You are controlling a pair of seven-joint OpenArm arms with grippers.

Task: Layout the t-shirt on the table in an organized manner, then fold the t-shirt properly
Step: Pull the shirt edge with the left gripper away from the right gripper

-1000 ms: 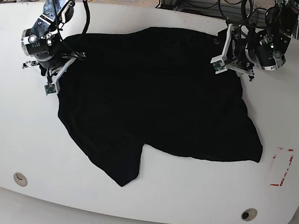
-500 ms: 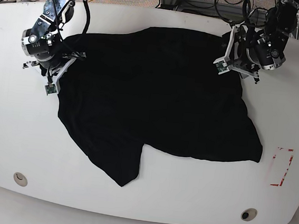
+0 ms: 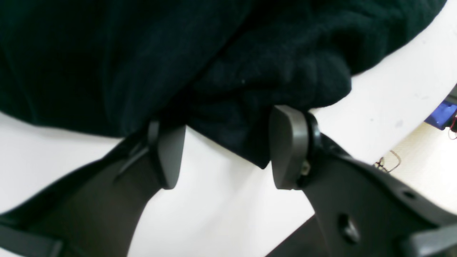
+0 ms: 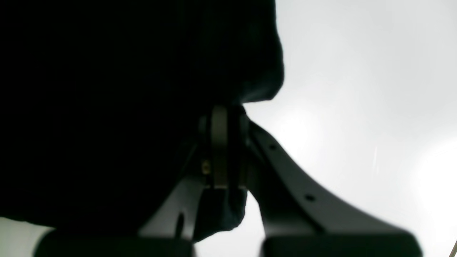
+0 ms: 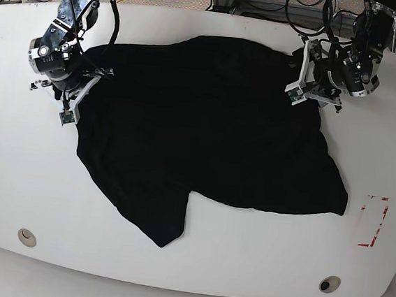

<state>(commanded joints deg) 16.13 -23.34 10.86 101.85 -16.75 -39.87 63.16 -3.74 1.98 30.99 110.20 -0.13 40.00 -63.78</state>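
While my left gripper (image 3: 225,150) stands wide open, having drifted slightly outward along the soft black cloth t-shirt (image 5: 207,128), my right gripper (image 4: 225,146) stays clamped on its opposite edge. The shirt lies spread but crooked on the smooth white table (image 5: 257,259), so layout isn't finished.

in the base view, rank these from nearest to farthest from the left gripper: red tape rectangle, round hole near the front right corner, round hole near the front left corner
From the left gripper:
1. red tape rectangle, by the table's right edge
2. front-right hole, near the front edge
3. front-left hole, across the t-shirt, plainly farthest
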